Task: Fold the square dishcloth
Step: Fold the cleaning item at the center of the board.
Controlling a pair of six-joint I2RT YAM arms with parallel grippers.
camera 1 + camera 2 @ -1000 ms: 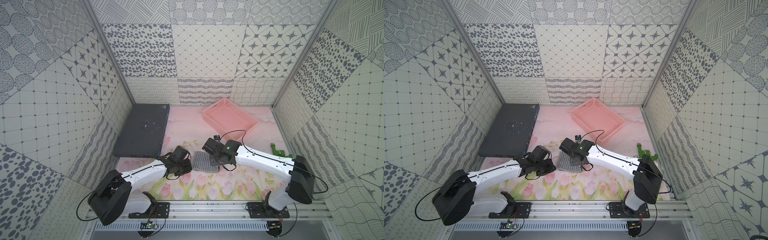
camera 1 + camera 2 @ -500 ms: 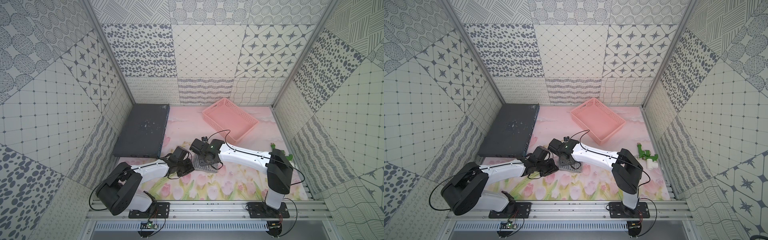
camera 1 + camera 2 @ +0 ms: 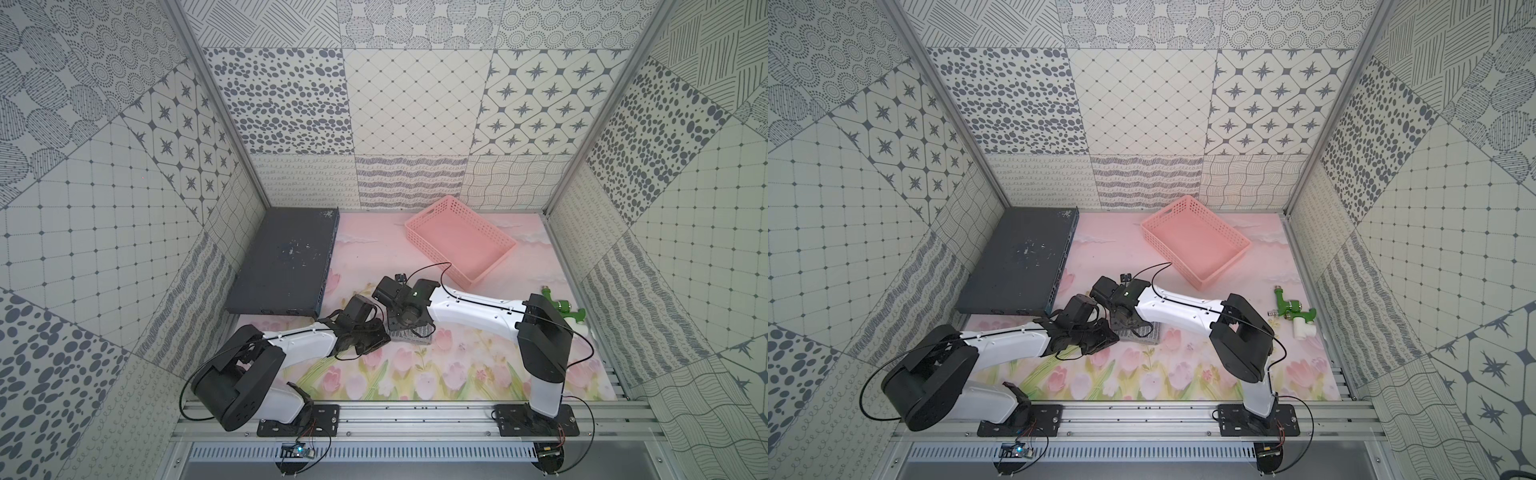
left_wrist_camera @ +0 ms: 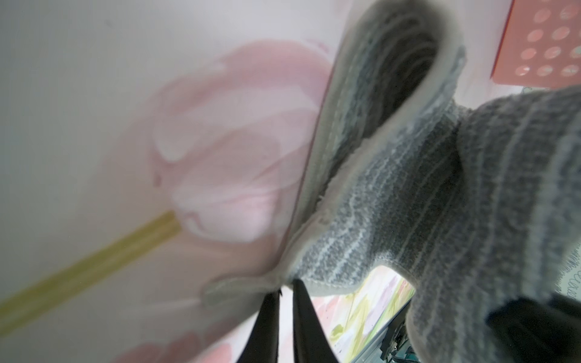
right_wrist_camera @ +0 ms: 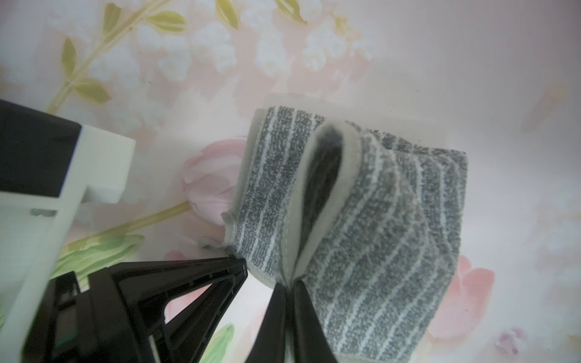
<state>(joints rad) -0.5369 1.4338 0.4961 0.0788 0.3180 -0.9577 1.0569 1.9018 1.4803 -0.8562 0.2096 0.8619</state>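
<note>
Right gripper [image 5: 289, 284] is clamped on the doubled edge of the dishcloth [image 5: 371, 220]; left gripper [image 4: 285, 287] pinches its corner hem. It lies on the floral mat [image 3: 457, 365], lower centre in both top views. One fold appears formed but bulging; flattening and release remain.

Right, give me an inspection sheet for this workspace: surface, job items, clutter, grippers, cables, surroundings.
Surface: floral mat, flat, no spills seen.
Job's things: square dishcloth near the mat's middle, doubled over, upper layer bulging in an open loop.
Clutter: pink basket at the back, nothing seen inside; dark flat box on the left side; green and white fitting at the right edge.
Grippers: left gripper, fingers shut on the cloth's corner; right gripper, fingers shut on the upper layer's hem.
Cables: black cable arcs from the right wrist close to the basket; no snag seen.
Surroundings: patterned wall panels on three sides; aluminium rail in front.
</note>
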